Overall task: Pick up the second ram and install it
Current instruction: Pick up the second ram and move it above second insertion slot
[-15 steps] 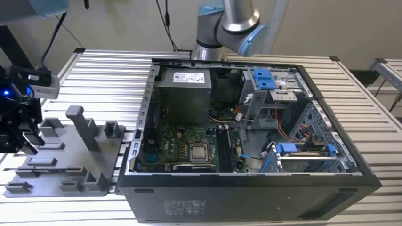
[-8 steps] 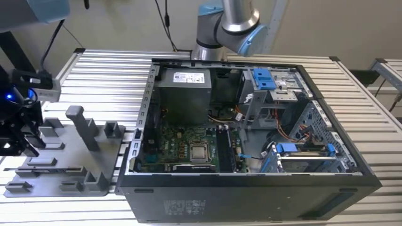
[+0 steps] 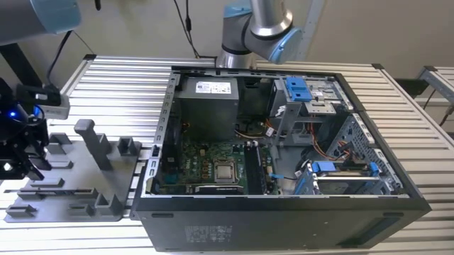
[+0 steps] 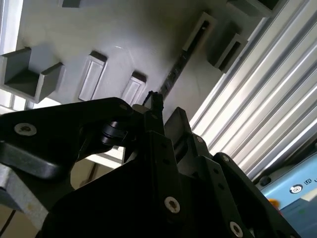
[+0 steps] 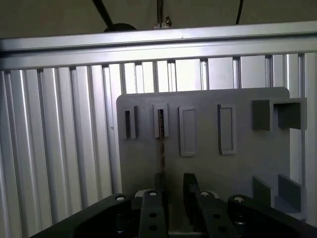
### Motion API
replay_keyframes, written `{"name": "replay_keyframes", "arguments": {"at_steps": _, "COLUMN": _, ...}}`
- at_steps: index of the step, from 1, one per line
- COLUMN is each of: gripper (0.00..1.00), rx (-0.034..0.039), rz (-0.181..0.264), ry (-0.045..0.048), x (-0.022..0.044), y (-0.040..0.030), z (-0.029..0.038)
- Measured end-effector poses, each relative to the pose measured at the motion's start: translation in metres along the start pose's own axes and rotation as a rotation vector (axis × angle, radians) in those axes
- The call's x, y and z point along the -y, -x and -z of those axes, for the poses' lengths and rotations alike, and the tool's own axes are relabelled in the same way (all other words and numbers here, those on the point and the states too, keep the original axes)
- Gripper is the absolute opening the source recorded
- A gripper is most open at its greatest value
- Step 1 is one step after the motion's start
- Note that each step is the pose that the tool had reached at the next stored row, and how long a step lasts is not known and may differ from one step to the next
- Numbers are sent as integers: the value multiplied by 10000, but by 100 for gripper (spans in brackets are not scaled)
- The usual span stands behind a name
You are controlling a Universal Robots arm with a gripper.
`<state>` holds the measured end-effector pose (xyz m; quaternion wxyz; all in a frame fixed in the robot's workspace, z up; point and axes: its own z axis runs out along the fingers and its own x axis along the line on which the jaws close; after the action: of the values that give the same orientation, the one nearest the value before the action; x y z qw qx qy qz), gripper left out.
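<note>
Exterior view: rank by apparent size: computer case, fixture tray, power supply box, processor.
Largest to smallest:
open black metal computer case
grey plastic fixture tray
grey metal power supply box
silver square processor

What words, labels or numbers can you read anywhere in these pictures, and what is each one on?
White label on the power supply: too small to read.
Sticker on the computer case: too small to read.
Print on the blue part, second wrist view: too blurred to read.
Grey fixture tray and second ram: no text seen.
</note>
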<state>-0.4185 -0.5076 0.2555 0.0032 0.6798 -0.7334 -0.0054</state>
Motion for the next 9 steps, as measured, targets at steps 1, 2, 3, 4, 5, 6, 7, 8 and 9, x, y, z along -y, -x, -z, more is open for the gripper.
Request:
{"name": "replay_keyframes", "arguments": {"at_steps": 1, "gripper": 30, "rx": -18, "rz": 3, "ry": 37, "x": 0, "y": -1, "z": -7}}
{"name": "replay_keyframes", "arguments": {"at_steps": 2, "gripper": 30, "rx": -29, "rz": 6, "ry": 65, "x": 0, "y": -2, "z": -16}}
{"name": "replay_keyframes", "arguments": {"at_steps": 3, "gripper": 30, "rx": -32, "rz": 9, "ry": 74, "x": 1, "y": -2, "z": -30}}
{"name": "replay_keyframes", "arguments": {"at_steps": 4, "gripper": 30, "rx": -33, "rz": 10, "ry": 76, "x": 1, "y": -2, "z": -44}}
{"name": "replay_keyframes", "arguments": {"at_steps": 5, "gripper": 30, "rx": -33, "rz": 12, "ry": 76, "x": 1, "y": -4, "z": -58}}
{"name": "replay_keyframes", "arguments": {"at_steps": 6, "gripper": 30, "rx": -32, "rz": 13, "ry": 76, "x": 1, "y": -5, "z": -71}}
{"name": "replay_keyframes", "arguments": {"at_steps": 7, "gripper": 30, "rx": -33, "rz": 14, "ry": 76, "x": 2, "y": -6, "z": -85}}
{"name": "replay_keyframes", "arguments": {"at_steps": 8, "gripper": 30, "rx": -33, "rz": 15, "ry": 77, "x": 2, "y": -7, "z": -100}}
{"name": "replay_keyframes", "arguments": {"at_steps": 9, "gripper": 30, "rx": -33, "rz": 16, "ry": 77, "x": 1, "y": -8, "z": -115}}
